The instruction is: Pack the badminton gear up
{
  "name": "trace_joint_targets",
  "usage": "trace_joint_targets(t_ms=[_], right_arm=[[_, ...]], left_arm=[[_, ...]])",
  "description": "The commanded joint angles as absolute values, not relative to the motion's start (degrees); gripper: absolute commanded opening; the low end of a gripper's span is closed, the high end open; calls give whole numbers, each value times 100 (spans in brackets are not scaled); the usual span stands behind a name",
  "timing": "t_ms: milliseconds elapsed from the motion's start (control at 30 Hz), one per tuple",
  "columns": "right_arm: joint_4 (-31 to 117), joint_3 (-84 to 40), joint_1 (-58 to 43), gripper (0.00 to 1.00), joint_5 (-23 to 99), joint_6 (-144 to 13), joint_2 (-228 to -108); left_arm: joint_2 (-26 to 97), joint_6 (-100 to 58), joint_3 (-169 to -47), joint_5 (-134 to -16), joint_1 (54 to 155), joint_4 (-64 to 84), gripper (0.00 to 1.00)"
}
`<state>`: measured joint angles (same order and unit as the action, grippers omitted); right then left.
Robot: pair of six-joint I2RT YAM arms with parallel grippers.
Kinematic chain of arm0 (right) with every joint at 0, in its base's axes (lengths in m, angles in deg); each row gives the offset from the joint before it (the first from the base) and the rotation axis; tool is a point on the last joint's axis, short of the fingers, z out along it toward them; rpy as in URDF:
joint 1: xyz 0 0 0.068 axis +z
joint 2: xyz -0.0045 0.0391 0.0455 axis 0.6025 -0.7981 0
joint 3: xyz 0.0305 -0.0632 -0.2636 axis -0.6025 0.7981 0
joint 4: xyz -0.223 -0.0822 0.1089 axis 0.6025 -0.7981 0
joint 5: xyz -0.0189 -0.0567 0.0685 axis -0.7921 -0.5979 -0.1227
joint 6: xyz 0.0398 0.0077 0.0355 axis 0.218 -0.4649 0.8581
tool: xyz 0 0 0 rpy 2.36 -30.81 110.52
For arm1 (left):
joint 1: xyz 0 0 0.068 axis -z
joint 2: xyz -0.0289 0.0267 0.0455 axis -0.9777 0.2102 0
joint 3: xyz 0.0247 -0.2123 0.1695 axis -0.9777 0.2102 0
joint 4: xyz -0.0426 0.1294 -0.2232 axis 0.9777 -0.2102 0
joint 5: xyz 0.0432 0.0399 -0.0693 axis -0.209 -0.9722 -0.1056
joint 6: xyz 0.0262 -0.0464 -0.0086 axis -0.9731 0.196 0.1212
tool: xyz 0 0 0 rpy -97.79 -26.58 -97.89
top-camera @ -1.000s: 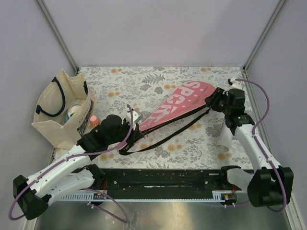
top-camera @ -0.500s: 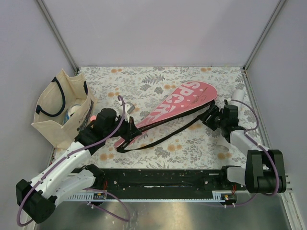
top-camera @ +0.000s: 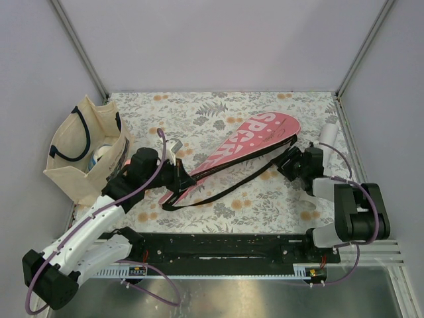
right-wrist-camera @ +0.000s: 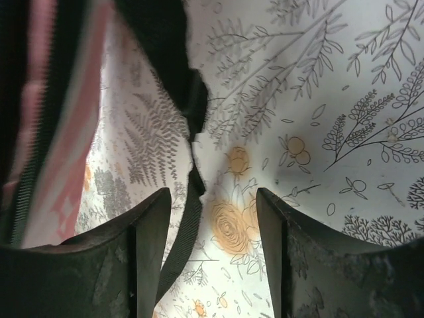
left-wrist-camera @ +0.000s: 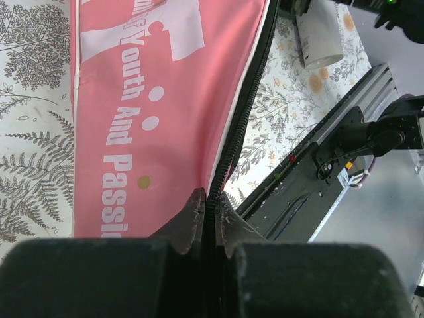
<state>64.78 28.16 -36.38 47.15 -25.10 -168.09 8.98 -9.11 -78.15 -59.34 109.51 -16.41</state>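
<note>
Here, the pink racket-shaped fabric cover [top-camera: 248, 142] lettered SPORT lies diagonally mid-table; the left gripper [left-wrist-camera: 211, 202] pinches its near-left zipper edge [left-wrist-camera: 240, 126], likely to steady it, while the right gripper [right-wrist-camera: 207, 212] hangs open-jawed, empty, over the black strap [right-wrist-camera: 185, 218].

Floral-print table [top-camera: 199, 112] with pink cover [top-camera: 252, 142], white tube [top-camera: 328, 134], beige tote bag [top-camera: 83, 169].
</note>
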Motion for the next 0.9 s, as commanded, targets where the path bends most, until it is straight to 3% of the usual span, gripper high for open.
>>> trace_joint_targets(t_ms=[0,100,200,433,867], right_arm=[[7226,2665,-3494,62,4563,-2194,-17219],[7288,2586,-3441,58,4466,-2177,-17351],[7454,2586,-3450,47,4475,-2177,-17387],[7885,2761,-3441,0,4475,-2230,-17202],[6875,2244,-3406,0,5265,-2344,-15436]], left_arm=[[857,-548,-8078,-5645,10872,-1068,0],[857,-548,-8069,-5637,10828,-1077,0],[866,-574,-8043,-5681,10793,-1068,0],[901,-399,-7885,-5531,10678,-770,0],[1094,-1435,-7893,-6129,10634,-1376,0]])
